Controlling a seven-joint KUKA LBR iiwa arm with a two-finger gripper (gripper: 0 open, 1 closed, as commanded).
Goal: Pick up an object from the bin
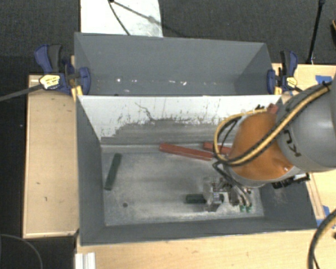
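My gripper (217, 200) is low over the bin floor at the front right, under the orange cover. A small dark green block (194, 198) lies on the floor just left of its fingertips, touching or nearly touching them. A long reddish-brown stick (185, 151) lies along the back of the floor, its right end running under the arm. A small green bit (246, 208) shows just right of the gripper.
A dark green flat bar (112, 171) lies slanted near the left wall of the bin. The arm and its orange cover hang over the right part of the bin, with cables looping across them.
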